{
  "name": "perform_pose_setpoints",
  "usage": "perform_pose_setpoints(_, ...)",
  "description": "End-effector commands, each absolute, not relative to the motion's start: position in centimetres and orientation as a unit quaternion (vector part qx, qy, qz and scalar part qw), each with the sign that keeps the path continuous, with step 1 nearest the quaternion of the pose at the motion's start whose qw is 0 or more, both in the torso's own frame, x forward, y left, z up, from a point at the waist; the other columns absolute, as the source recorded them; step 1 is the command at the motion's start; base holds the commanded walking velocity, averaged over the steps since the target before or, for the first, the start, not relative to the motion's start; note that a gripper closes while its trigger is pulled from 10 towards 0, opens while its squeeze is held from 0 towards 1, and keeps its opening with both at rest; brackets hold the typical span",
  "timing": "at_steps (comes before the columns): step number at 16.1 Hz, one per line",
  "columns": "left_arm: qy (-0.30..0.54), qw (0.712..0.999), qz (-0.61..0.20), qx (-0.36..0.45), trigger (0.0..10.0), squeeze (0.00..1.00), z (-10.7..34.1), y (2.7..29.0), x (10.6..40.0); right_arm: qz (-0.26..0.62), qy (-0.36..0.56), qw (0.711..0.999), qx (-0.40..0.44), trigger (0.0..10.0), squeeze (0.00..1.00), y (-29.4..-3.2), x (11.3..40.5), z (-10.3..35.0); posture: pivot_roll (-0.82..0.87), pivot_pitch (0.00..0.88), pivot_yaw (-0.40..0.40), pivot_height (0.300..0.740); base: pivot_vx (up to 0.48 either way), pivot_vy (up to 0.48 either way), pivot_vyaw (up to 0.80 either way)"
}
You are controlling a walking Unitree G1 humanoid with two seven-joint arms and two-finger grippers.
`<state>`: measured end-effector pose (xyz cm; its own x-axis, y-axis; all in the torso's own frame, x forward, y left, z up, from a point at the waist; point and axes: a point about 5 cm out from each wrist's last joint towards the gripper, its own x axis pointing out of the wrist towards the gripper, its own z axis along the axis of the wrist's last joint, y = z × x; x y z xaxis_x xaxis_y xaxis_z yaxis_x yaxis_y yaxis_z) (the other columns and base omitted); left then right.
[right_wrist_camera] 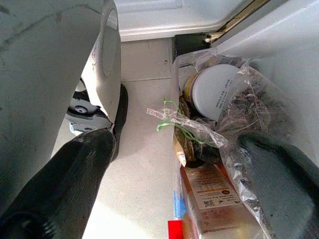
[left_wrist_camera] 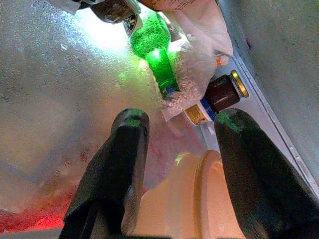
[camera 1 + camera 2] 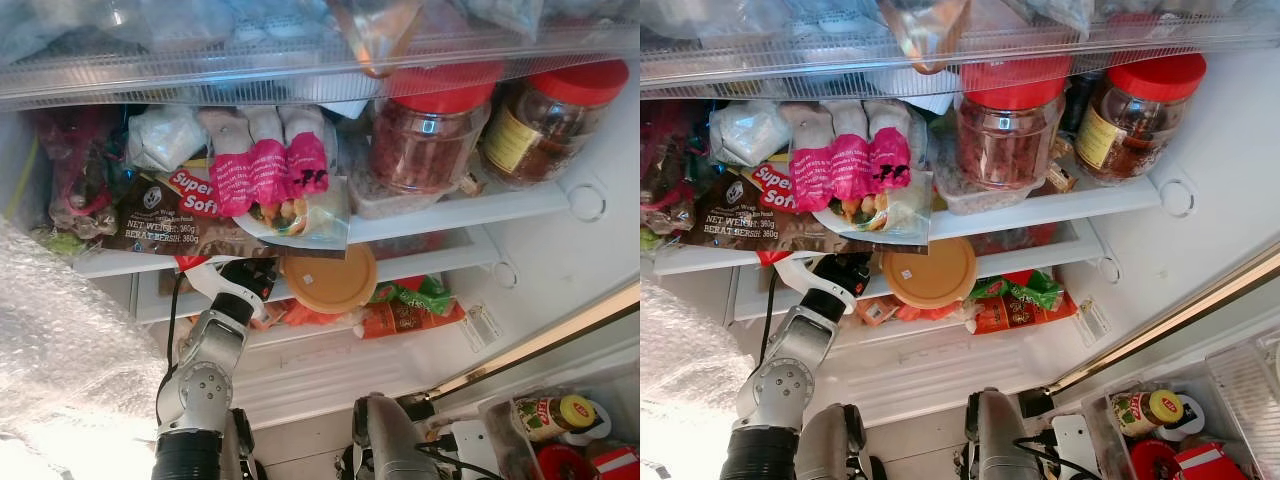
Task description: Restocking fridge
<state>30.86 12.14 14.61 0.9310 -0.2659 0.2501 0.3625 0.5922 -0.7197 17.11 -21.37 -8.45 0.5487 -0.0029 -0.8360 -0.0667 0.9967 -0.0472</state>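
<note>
Left eye view: open fridge (image 3: 560,215) from above, shelves crammed. Far left, bubble wrap (image 3: 60,350) bulging into frame, then a dark bag marked net weight 360g (image 3: 165,225) on the middle shelf, with pink-labelled packets (image 3: 265,165) stacked on top. Below, left arm reaching up under that shelf, left gripper (image 2: 177,149) pushed into the lower compartment, fingers (image 2: 117,164) spread apart either side of a tan round-lidded container (image 3: 327,280), jaws flanking it; firm contact hard to tell. Left wrist view: same tan tub (image 2: 192,199) between the black fingers, green bottle (image 2: 157,47) and a small dark jar with a gold cap (image 2: 224,92) lying further in. Just right of the tub, orange and green snack packets (image 3: 405,305) on the lower shelf. Higher up, two red-lidded jars (image 3: 430,130) side by side on the white shelf. Bottom right, right arm low by the door bin, right gripper (image 1: 189,184) with fingers wide apart, empty, a bagged white-lidded jar (image 1: 214,92) and a carton (image 1: 214,199) just ahead.
</note>
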Motion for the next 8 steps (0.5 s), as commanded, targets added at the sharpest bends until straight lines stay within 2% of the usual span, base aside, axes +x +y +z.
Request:
perform_pose_setpoints(1,-0.090,0.887,-0.198,-0.408,10.0,0.00,16.10,11.75,30.37,0.019,0.488,0.872,-0.034,10.0,0.00,-21.34,16.17,-8.87,-0.10,0.182,-0.043,0.618,0.000,0.000,0.00)
perform_pose_setpoints(4,-0.091,0.887,-0.198,-0.408,10.0,0.00,16.14,11.76,30.38,0.019,0.488,0.872,-0.034,10.0,0.00,-21.31,16.17,-8.88,-0.10,0.182,-0.042,0.618,0.000,0.000,0.00)
perform_pose_setpoints(8,-0.091,0.887,-0.200,-0.406,10.0,0.00,16.22,11.67,30.41,0.019,0.488,0.872,-0.033,10.0,0.00,-21.30,16.15,-8.89,-0.10,0.183,-0.041,0.618,-0.242,0.000,0.00)
